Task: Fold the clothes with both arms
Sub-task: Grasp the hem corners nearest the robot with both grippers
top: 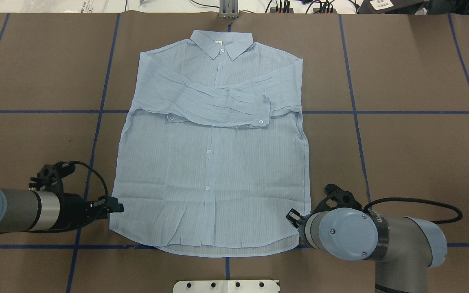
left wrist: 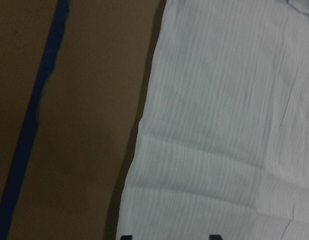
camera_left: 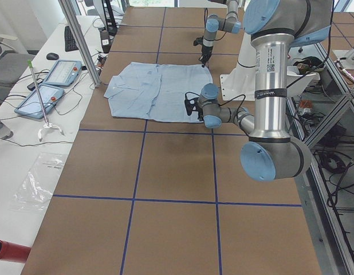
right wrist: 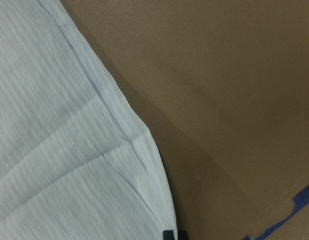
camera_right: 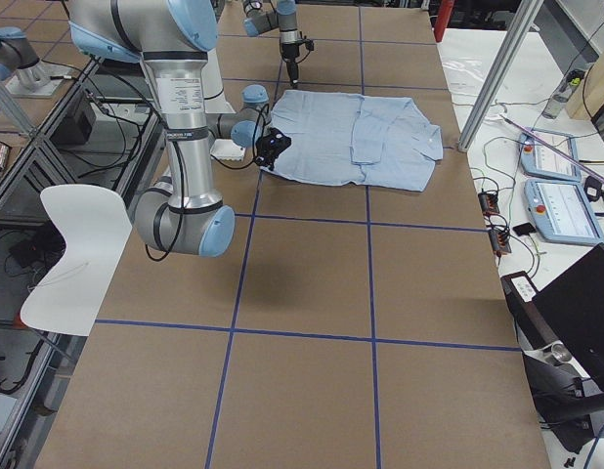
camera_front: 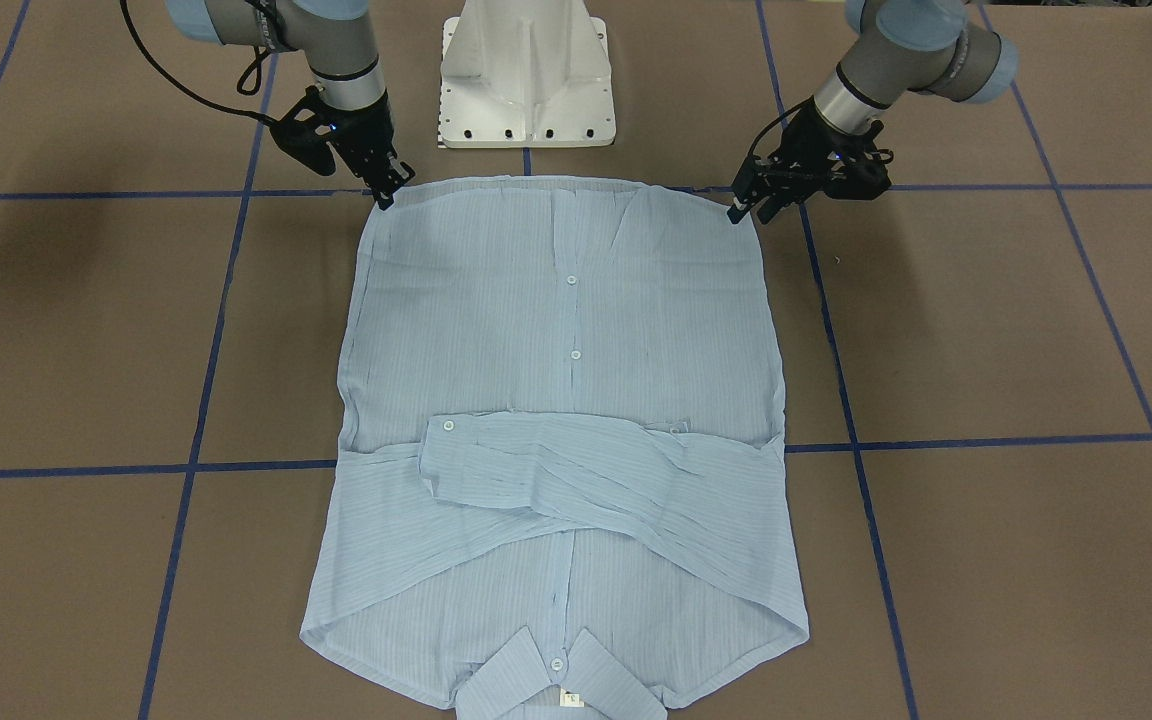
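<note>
Front-facing view: the left arm point(camera_front: 881, 75) comes in from the top right with its wrist angled down. The left gripper point(camera_front: 741, 210) has its tips at one hem corner of the thin pale-blue fine-striped long-sleeved button-front shirt point(camera_front: 566, 330). The right arm point(camera_front: 336, 50) mirrors it at top left, and the right gripper point(camera_front: 384, 192) touches the other hem corner. The shirt lies flat, front up, on a brown paper-covered table with blue tape lines point(camera_front: 986, 330). Its hem is toward the white pedestal base point(camera_front: 526, 80) and both sleeves are folded across the chest.

Overhead: the left arm reaches in low and level from the left edge, gripper at the shirt's side edge near the hem. The right gripper is mostly hidden under its own wrist.

Side views: both grippers sit low at the hem corners, too small to judge.

Left wrist: two fingertips point(left wrist: 125, 236) are spread apart over the cloth, just inside its edge, so the jaws are parted.

Right wrist: only a small black tip shows against the curved hem corner. The gripper is shut.
</note>
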